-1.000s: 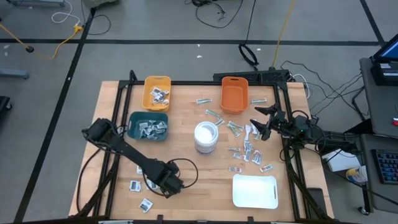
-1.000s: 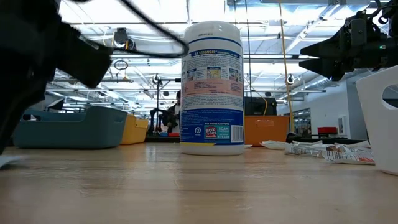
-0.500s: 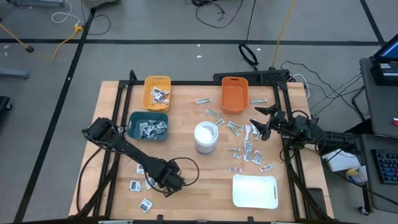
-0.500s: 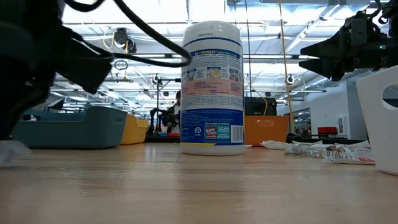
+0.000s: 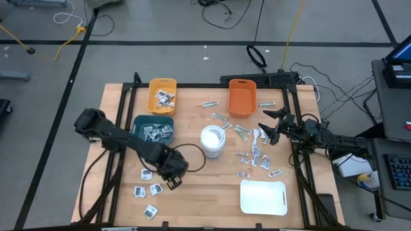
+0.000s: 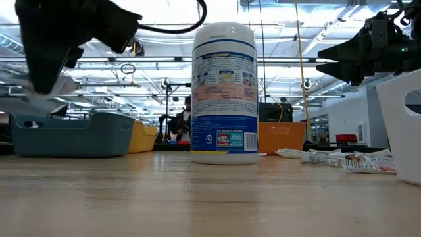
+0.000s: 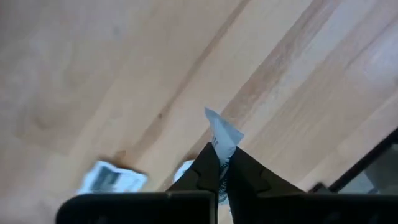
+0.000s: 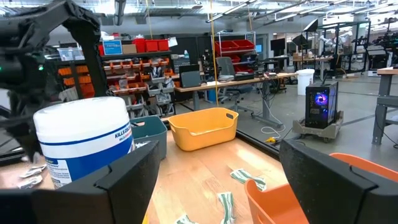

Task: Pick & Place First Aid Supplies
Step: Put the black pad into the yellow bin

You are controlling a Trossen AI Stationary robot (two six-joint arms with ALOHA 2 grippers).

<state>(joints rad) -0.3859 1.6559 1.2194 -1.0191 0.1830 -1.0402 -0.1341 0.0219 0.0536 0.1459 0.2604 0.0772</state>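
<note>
My left gripper (image 5: 173, 181) hangs over the table's near left part, pointing down, shut on one small white packet (image 7: 222, 133) of the first aid supplies; the low view shows that packet (image 6: 58, 89) raised well above the wood. Loose packets (image 5: 147, 190) lie flat on the table below it. More supplies (image 5: 255, 156) lie scattered right of the white wipes canister (image 5: 212, 141). Packets also lie in the teal bin (image 5: 137, 122) and the yellow bin (image 5: 153, 85). My right gripper (image 5: 266, 131) waits open at the table's right edge. My left gripper pinches the white packet by one end (image 7: 219, 147) between its two fingertips (image 7: 205, 163), coming from above and pointing down. The packet's free end sticks out past the fingertips. It is lifted clear of the table.
The orange bin (image 5: 241, 97) stands at the far edge, right of centre. A white tray (image 5: 263, 197) lies at the near right. The canister stands mid-table between both arms. Bare wood lies between the canister and the near edge.
My left gripper has shut on a white packet from the near-left cluster, then risen and moved toward the far edge, nearer the teal bin. The packet has come up off the table with it. The other packets stay where they lay.
</note>
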